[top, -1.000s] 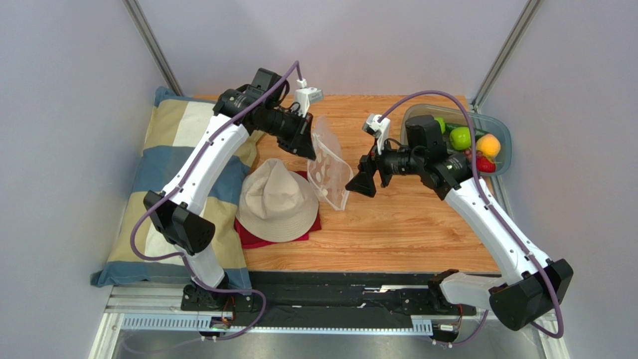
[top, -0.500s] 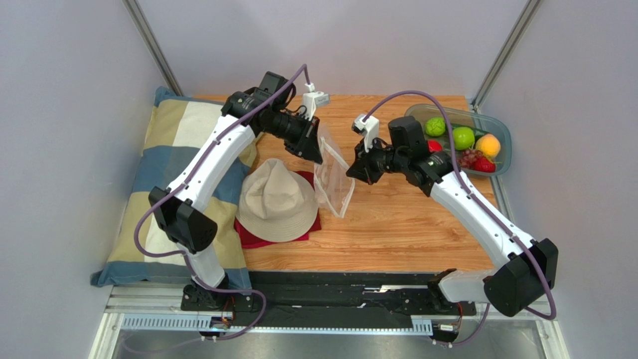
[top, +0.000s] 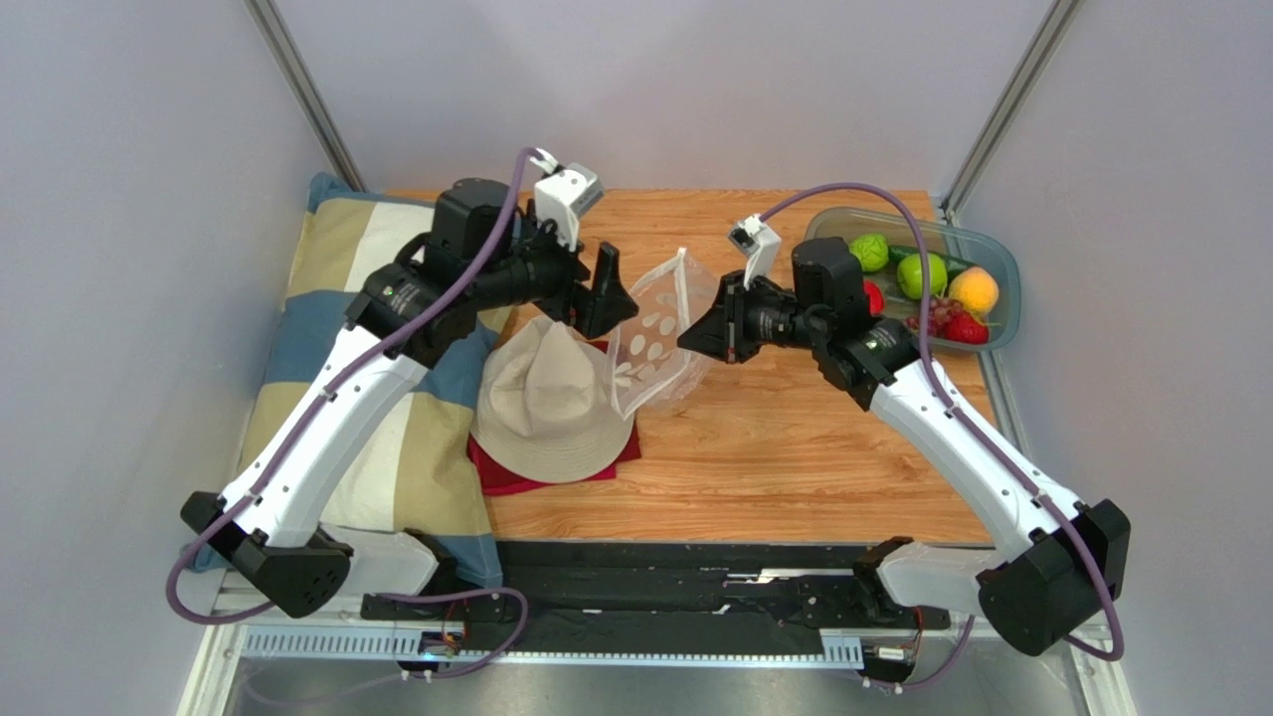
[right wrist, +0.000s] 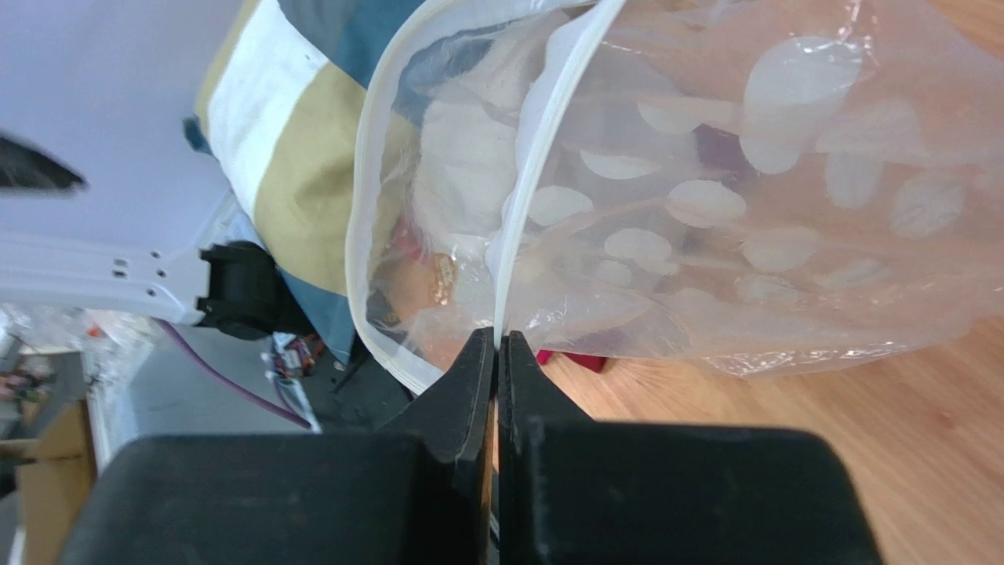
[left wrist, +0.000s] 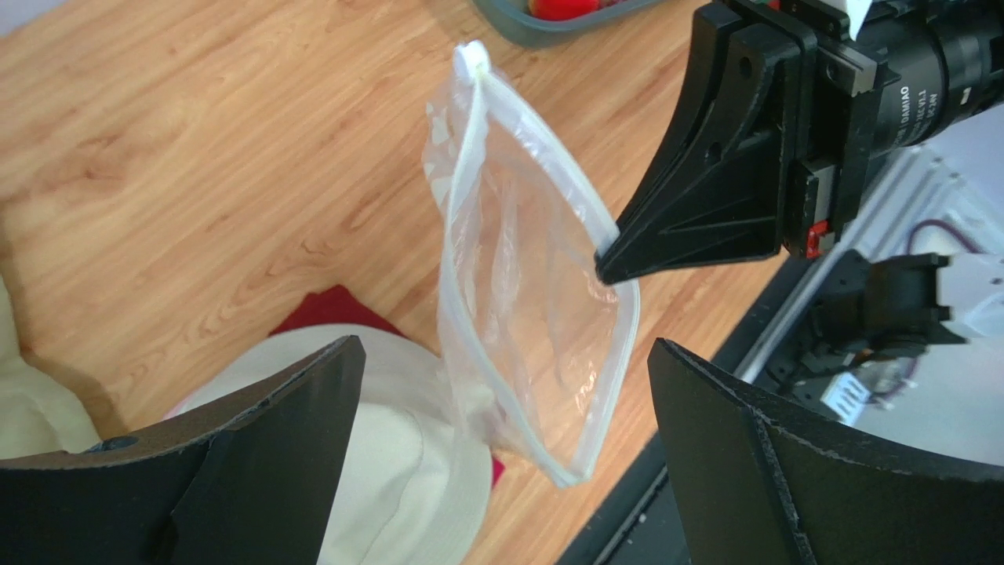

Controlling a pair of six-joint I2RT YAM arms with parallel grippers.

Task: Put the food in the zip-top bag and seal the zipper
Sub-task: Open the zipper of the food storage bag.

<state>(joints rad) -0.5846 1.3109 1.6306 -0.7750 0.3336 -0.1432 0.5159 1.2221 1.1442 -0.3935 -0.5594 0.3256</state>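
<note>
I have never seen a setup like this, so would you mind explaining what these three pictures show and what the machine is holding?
These are two robot arms bolted at the near edge of a wooden table. One picture comes from a fixed camera above and behind them. The other two come from a small camera on each wrist, so each shows that arm's own fingers. On the table lie a beige hat on a red cloth and a grey tray of fruit. A checked pillow sits at the left. The right gripper is shut on the mouth edge of a clear zip-top bag with white dots and holds it up. The left gripper is open beside the bag, not touching it. No fruit is in the bag yet.
</note>
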